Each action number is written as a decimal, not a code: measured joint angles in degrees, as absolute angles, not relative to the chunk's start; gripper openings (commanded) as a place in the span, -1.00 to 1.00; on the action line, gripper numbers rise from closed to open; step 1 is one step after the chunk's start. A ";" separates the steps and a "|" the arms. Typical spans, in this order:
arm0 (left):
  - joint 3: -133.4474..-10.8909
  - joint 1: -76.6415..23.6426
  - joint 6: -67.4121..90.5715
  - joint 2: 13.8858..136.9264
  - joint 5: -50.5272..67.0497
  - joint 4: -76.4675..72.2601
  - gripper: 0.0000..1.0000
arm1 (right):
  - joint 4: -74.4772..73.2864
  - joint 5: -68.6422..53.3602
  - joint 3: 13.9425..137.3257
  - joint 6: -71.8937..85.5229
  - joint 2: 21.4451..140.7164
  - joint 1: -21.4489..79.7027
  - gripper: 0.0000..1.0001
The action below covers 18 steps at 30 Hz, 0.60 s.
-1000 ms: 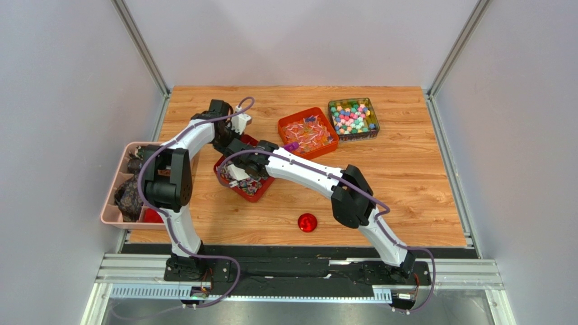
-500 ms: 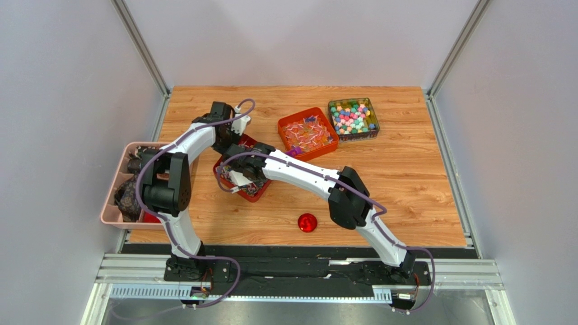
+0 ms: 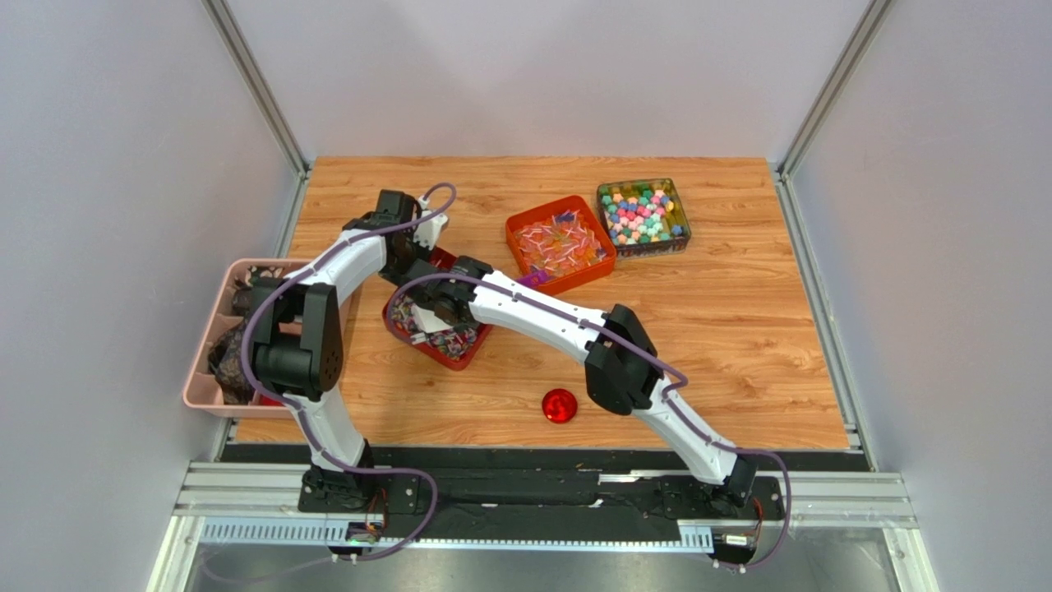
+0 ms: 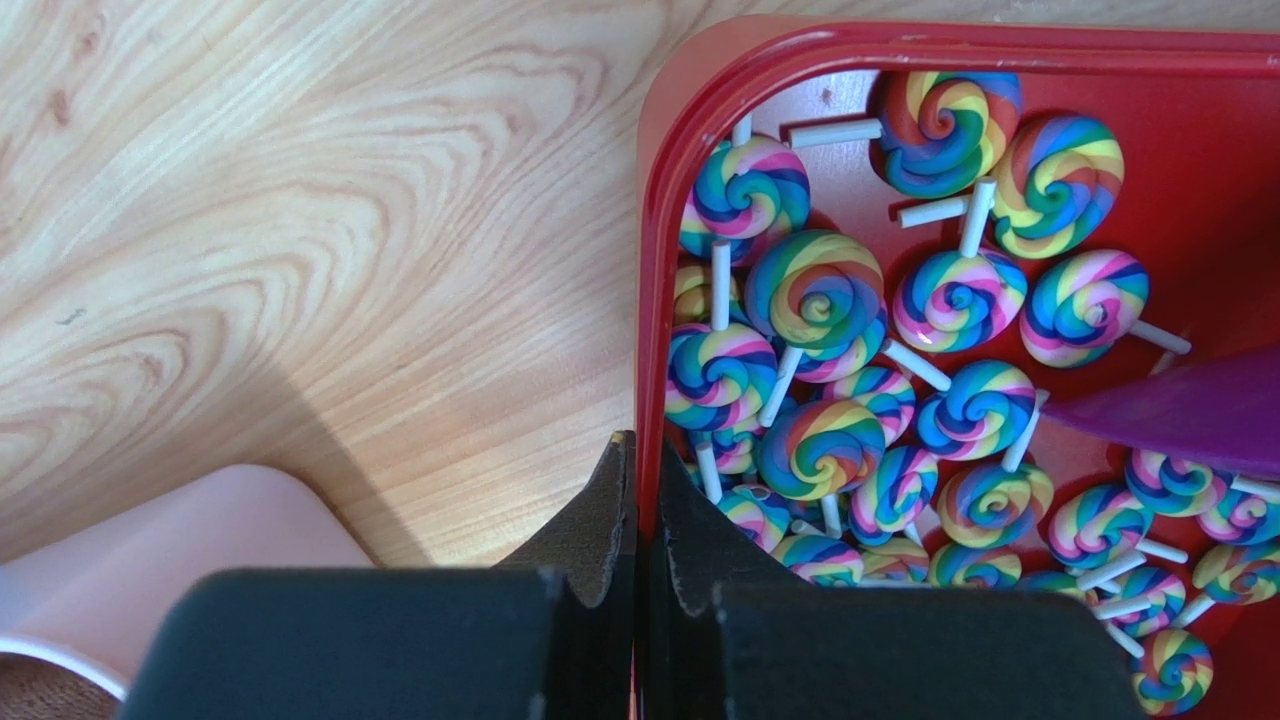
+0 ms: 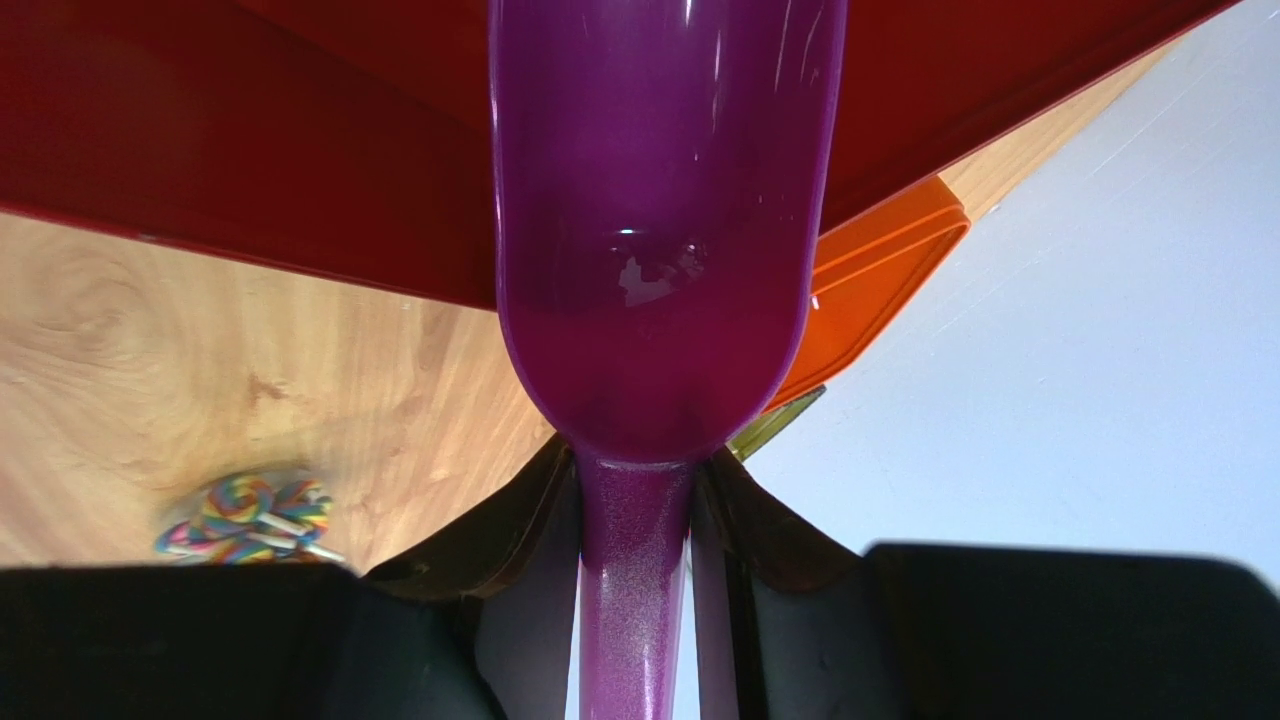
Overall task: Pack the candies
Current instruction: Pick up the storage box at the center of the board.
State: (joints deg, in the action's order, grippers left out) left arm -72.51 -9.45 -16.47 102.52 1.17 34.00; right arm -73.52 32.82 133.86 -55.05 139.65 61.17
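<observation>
Pinching left gripper [image 4: 643, 503]: fingers clenched on the rim of the red plastic tray [image 4: 649, 225].
Rainbow swirl lollipops [image 4: 819, 285] on white sticks: heaped inside that tray.
Right gripper [image 5: 637, 488]: grasping the handle of the glossy purple plastic scoop [image 5: 661, 225], bowl over the lollipops.
Small translucent candies [image 3: 562, 244]: in the orange plastic tray [image 3: 514, 230], near the red one.

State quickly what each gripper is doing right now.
Left gripper: closed on the red tray rim.
Right gripper: closed on the purple scoop handle.
</observation>
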 measured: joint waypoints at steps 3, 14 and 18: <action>-72.16 -9.45 -16.23 102.43 1.13 34.06 -1.00 | -74.00 32.05 133.86 -53.43 139.63 62.35 -1.00; -70.65 -9.65 -14.44 101.97 0.38 33.82 -1.00 | -74.72 25.87 134.93 -46.48 139.74 66.43 -1.00; -70.54 -9.61 -14.37 101.30 -0.58 33.67 -1.00 | -75.57 25.76 137.23 -43.29 140.77 66.70 -1.00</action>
State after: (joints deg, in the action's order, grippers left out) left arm -70.54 -9.61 -14.37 101.30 -0.58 33.67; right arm -75.57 25.76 137.23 -43.29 140.77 66.70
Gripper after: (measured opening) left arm 0.017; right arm 0.314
